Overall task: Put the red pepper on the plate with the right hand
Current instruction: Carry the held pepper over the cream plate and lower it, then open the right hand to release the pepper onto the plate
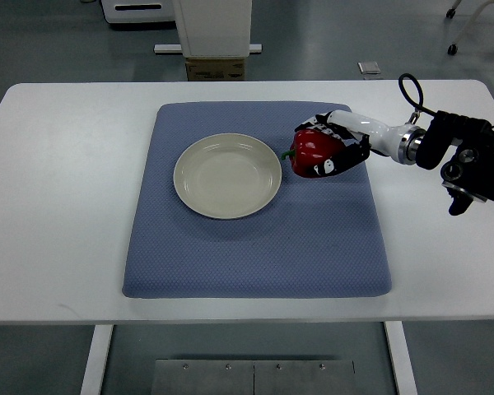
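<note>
I am working over a white table (58, 206) with a blue-grey mat (255, 255) lying square across its middle. A cream plate (228, 175) is sitting on the mat, left of centre, and its bowl is bare. Nothing is standing between the plate and my right hand (333, 148); only a narrow strip of mat is showing between the plate's right rim and what I am carrying. Beyond the far edge of the table a white stand with a cardboard-coloured block at its foot (215, 67) is rising out of the top of the view, and a small grey tile (369, 67) is lying on the floor to its right.

My right arm is reaching in from the right edge, its black wrist joint (457, 156) hanging over bare table and its white forearm (370, 132) crossing onto the mat's upper right corner. My black-and-white fingers (329, 168) are wrapping around the red pepper (314, 148), closing on it from above and from the near side.

The pepper is glossy and deep red, with rounded lobes catching the light. Its green stem (287, 154) is pointing left toward the plate, almost reaching the rim. The pepper is over the mat just right of the plate, not on it; whether it is resting on the mat or lifted clear I cannot tell.
</note>
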Action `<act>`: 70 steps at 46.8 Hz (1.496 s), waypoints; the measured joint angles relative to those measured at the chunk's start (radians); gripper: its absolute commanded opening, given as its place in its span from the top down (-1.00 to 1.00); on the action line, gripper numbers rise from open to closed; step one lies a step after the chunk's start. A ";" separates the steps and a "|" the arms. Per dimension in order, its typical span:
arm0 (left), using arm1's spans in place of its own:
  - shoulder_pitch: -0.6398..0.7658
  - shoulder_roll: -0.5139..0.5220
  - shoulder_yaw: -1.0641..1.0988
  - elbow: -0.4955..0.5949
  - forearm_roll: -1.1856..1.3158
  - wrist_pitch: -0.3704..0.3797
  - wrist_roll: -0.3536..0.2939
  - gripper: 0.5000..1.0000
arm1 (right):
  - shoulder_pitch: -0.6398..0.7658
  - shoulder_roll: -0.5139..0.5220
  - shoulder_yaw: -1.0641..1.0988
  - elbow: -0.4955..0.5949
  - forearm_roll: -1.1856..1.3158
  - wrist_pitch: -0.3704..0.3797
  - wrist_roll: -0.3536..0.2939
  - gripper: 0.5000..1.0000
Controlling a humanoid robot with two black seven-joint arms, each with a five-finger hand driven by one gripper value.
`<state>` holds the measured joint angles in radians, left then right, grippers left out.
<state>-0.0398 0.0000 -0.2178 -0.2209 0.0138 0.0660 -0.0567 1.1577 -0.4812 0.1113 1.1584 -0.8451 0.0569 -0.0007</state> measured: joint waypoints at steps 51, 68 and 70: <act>0.000 0.000 0.000 0.000 0.000 0.000 0.000 -1.00 | 0.069 0.481 0.001 -0.336 0.061 -0.040 -0.074 1.00; 0.000 0.000 0.000 0.000 0.000 0.000 0.000 -1.00 | 0.028 0.481 0.001 -0.347 0.073 -0.057 -0.107 1.00; 0.000 0.000 0.000 0.000 0.000 0.000 0.000 -1.00 | 0.024 0.481 0.001 -0.347 0.074 -0.057 -0.107 1.00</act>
<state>-0.0399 0.0000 -0.2178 -0.2209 0.0138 0.0660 -0.0565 1.1816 0.0001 0.1120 0.8113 -0.7706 0.0002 -0.1074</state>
